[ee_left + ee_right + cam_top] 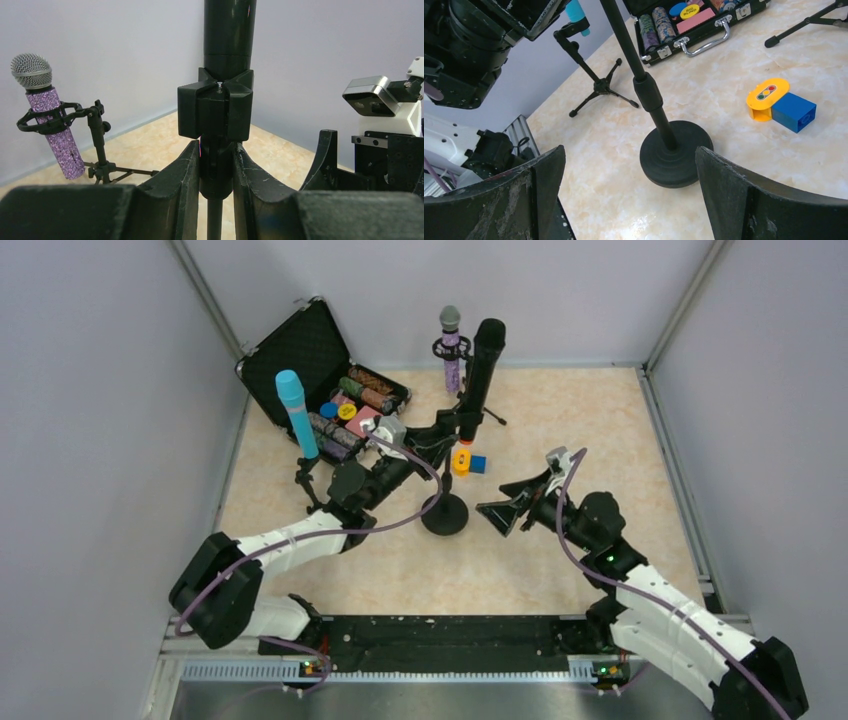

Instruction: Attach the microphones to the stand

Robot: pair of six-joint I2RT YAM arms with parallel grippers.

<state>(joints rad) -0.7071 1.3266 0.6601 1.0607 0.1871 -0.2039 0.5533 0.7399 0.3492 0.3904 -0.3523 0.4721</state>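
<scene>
Black microphone (482, 365): seen from above, it is sitting in the clip of the centre stand (445, 515), orange end down, in the middle of the worktop (570, 420).
Purple microphone (451, 345): it is hanging in a ring mount on a small tripod by the back wall.
Light-blue microphone (297, 415): it is standing on its own tripod at the left, just beside the open case (300, 350) of poker chips.
Left gripper (447, 437): it is reaching in to the centre stand, under the black body.
Right gripper (495, 515): it is hovering just right of the stand's foot, jaws spread wide and holding nothing.
Clip (215, 110): in the left wrist view, the jaws are pinching narrow on the stand's black stem directly beneath it. The glittery purple body is showing off to the left.
Round base (674, 155): in the right wrist view, it is lying between the two far-apart fingers, touching neither.
Toy bricks: a yellow traffic-light brick (766, 97) is touching a blue brick (794, 111) beyond the base.
</scene>
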